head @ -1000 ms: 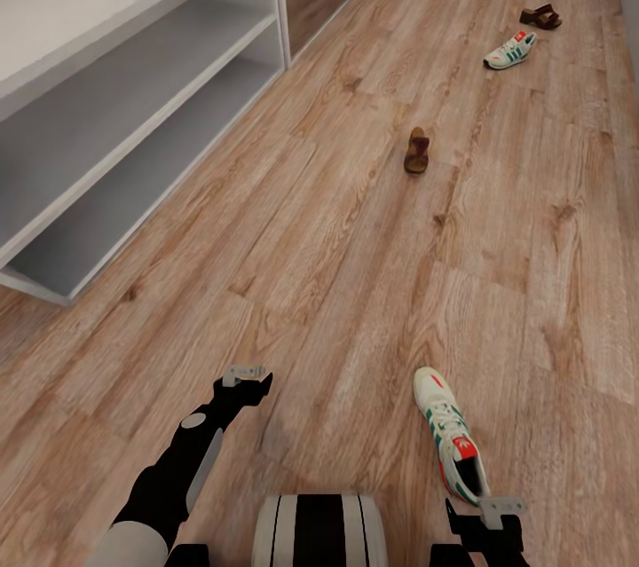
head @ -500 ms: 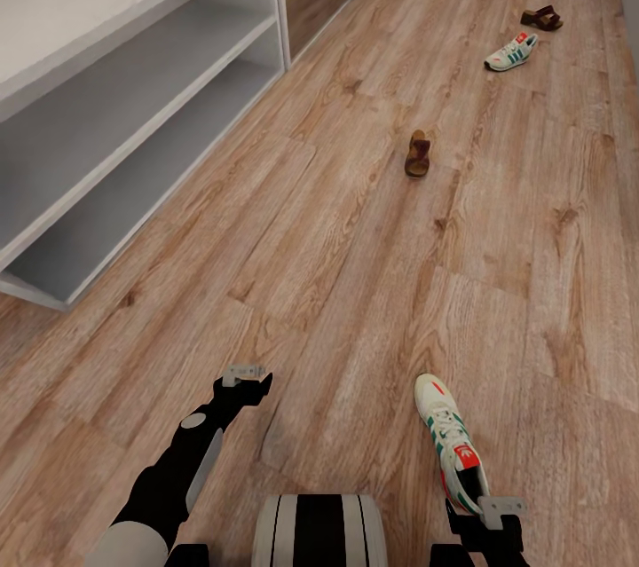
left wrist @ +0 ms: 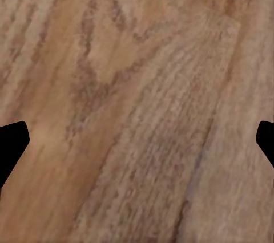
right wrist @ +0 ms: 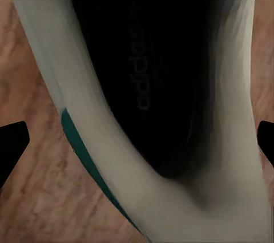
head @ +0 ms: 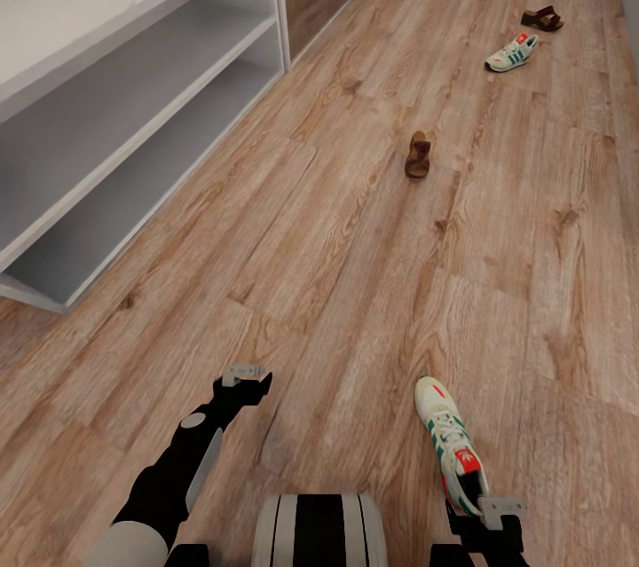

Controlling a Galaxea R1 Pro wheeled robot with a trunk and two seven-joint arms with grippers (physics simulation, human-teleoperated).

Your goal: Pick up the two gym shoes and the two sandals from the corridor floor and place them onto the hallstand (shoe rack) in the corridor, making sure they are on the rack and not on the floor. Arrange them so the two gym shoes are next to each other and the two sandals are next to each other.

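Pale wood planks run the length of the corridor floor [head: 337, 221] in the head view, and all four shoes lie on them. The near sneaker [head: 452, 446] sits directly under the right gripper [head: 493, 524], heel end toward it, toe pointing away. Farther ahead of that gripper lies one sandal [head: 418, 154]; well beyond are the second sneaker [head: 512, 52] and the other sandal [head: 541, 18], near each other. The shoe rack [head: 151, 106] stands off beyond the left gripper [head: 243, 382], its two shelf levels bare. The left gripper hangs over bare planks and holds nothing.

The left wrist view confirms it: wood grain between two dark fingertips [left wrist: 12, 143] set wide apart, so that gripper is released.

In the right wrist view the sneaker's dark mouth [right wrist: 148, 66] and pale heel collar lie between the fingertips [right wrist: 11, 143], which stand far apart at either edge, unclenched and not touching the shoe.

The step in hand looks like grasping this near sneaker. To do it well, I judge the gripper should descend straight, one finger inside the opening and one outside the heel wall, or straddle the heel squarely. The soft collar may fold, so a deep bite before closing seems wise, then a level lift.
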